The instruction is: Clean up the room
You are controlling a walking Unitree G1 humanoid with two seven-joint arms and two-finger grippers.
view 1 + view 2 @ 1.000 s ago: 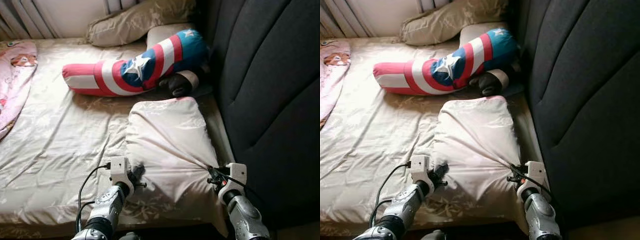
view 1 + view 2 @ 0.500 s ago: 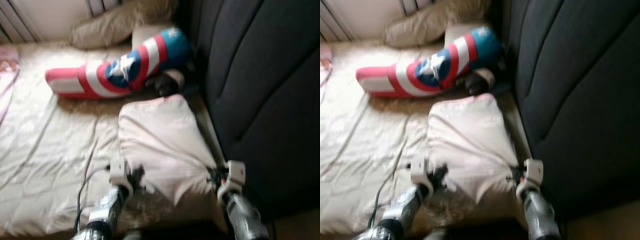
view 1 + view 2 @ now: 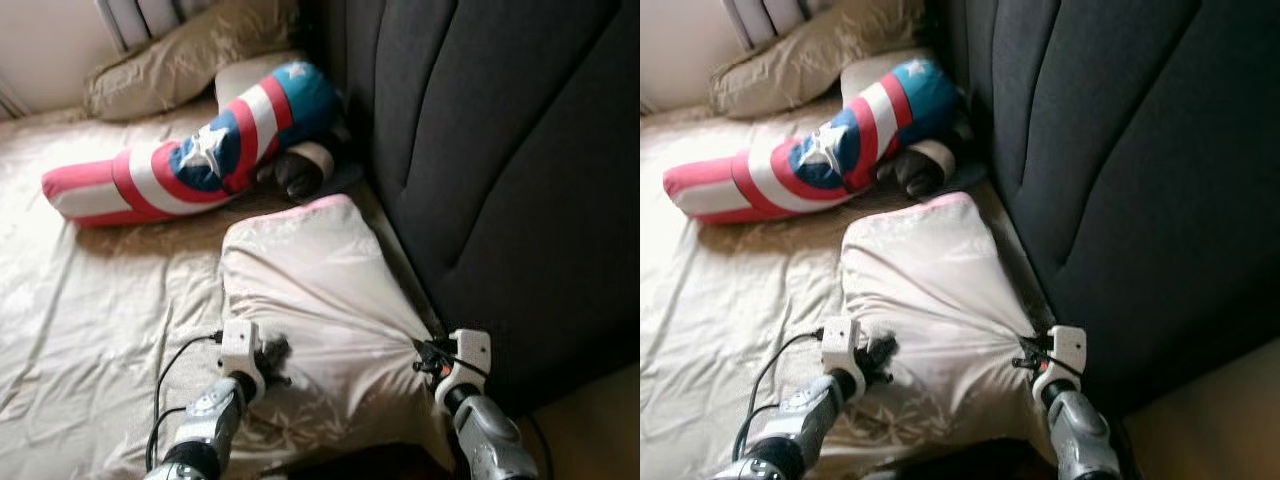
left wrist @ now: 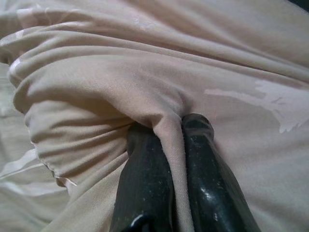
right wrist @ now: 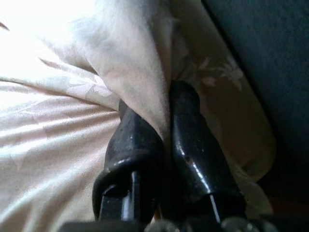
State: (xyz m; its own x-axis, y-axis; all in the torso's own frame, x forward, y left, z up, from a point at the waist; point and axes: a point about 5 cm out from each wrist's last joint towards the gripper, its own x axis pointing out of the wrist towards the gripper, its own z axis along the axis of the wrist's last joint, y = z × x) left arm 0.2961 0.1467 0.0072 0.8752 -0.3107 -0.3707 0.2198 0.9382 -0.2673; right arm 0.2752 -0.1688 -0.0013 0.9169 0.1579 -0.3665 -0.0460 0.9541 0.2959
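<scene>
Lying on beige bed sheet [image 3: 90,300], cream pillow [image 3: 310,290] is pinched at two near corners. Left gripper [image 3: 268,355] clenched on fold of pillow fabric at near left corner; in left wrist view cloth sits between both black fingers [image 4: 145,193]. Beyond left gripper, striped red-white-blue bolster [image 3: 190,150], and farther, tan pillow [image 3: 180,60]. Right gripper [image 3: 428,358] clenched on bunched near right corner, fabric drawn tight toward it. Just right of right gripper, dark upholstered headboard [image 3: 500,150].
</scene>
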